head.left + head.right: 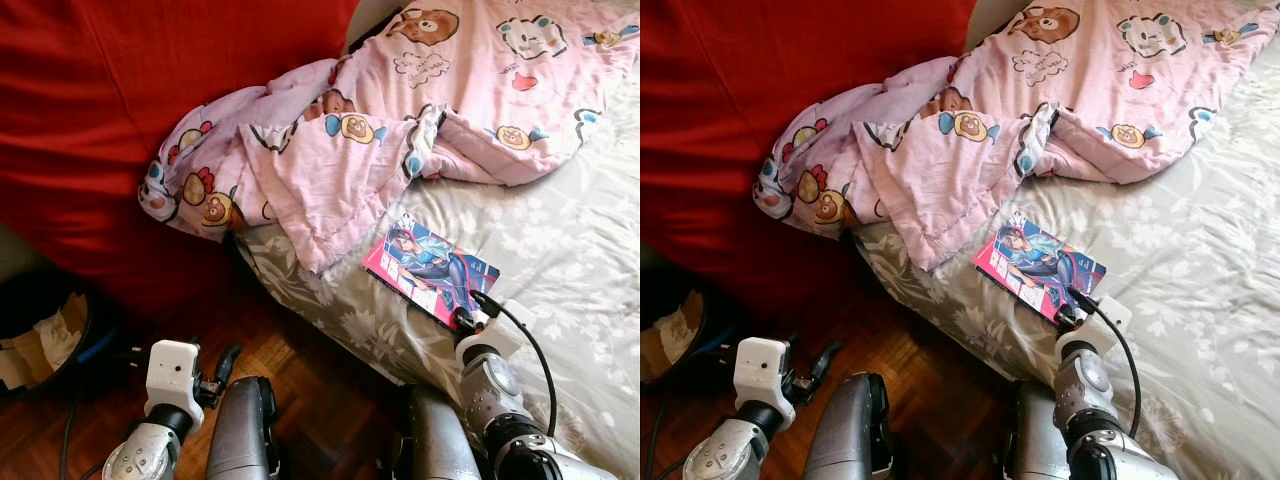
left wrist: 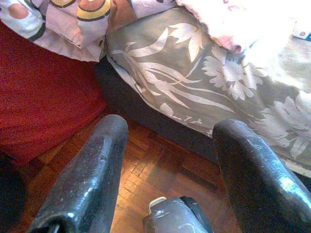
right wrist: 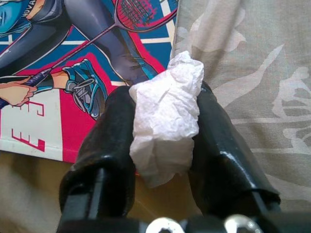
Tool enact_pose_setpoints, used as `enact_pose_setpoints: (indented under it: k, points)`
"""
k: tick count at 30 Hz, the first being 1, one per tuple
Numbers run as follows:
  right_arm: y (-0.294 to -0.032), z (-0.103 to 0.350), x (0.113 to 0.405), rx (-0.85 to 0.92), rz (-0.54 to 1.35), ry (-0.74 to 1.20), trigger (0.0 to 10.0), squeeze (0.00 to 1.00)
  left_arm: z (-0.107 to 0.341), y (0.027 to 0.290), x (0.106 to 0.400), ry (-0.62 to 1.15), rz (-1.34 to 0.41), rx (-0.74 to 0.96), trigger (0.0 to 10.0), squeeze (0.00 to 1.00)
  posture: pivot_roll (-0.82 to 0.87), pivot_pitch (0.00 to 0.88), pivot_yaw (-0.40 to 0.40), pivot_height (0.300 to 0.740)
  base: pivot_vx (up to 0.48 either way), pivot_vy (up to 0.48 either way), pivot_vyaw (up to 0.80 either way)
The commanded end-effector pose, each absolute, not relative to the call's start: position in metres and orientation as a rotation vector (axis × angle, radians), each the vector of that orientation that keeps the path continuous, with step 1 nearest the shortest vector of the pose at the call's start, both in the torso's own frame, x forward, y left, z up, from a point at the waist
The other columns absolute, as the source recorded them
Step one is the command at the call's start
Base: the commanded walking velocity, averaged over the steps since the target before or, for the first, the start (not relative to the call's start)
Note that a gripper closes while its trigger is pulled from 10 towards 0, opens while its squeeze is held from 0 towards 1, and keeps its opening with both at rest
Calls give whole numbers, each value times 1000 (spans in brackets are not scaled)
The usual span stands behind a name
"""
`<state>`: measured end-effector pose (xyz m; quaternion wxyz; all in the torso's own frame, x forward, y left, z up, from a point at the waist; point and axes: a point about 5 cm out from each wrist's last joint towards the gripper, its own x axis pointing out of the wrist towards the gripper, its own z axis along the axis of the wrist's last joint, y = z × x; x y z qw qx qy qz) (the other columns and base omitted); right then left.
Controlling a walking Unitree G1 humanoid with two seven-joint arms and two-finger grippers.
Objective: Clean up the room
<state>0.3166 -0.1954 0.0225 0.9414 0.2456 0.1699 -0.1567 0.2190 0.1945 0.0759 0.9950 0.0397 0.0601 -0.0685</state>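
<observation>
R gripper [image 3: 165, 126] has its jaws pinched on a crumpled white tissue [image 3: 165, 124], the wad squeezed between the two black fingers [image 3: 109, 136] w/ its top poking out past the tips. L gripper [image 2: 167, 165] has jaws spread wide, nothing between them, hanging low over the wood parquet floor [image 2: 160, 160] by the bed's edge. In the head views the R gripper sits on the bed [image 1: 570, 250], right at the near corner of a magazine [image 1: 430, 268], touching or just about; can't tell which. The magazine lies flat on the grey floral sheet, cover up: pink border, a figure in dark blue swinging a racket. Just beyond it a pink blanket [image 1: 340, 150] w/ cartoon bears is bunched in a heap; one end spills over the bed's side toward the floor, the other spreads across the top of the bed. Behind the heap is a big red cushion or cover [image 1: 120, 110]. On the floor, robot's L, a dark round bin [image 1: 45, 330] holds pieces of cardboard. L arm [image 1: 165, 400] is low beside the robot's grey legs, well apart from the bed things. A black cable [image 1: 530, 345] loops off the R wrist.
</observation>
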Motion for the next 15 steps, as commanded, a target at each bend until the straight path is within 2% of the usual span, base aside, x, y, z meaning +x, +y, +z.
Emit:
enact_pose_setpoints:
  k: [1, 15]
  points:
    - [-192, 10, 307, 495, -322, 407, 0, 0, 67, 196, 219, 151, -128, 105, 10000, 0, 151, 152, 1, 589, 0, 0, 0]
    - [-194, 14, 307, 483, -315, 334, 0, 0, 49, 197, 237, 164, -105, 103, 10000, 0, 122, 47, -16, 589, 0, 0, 0]
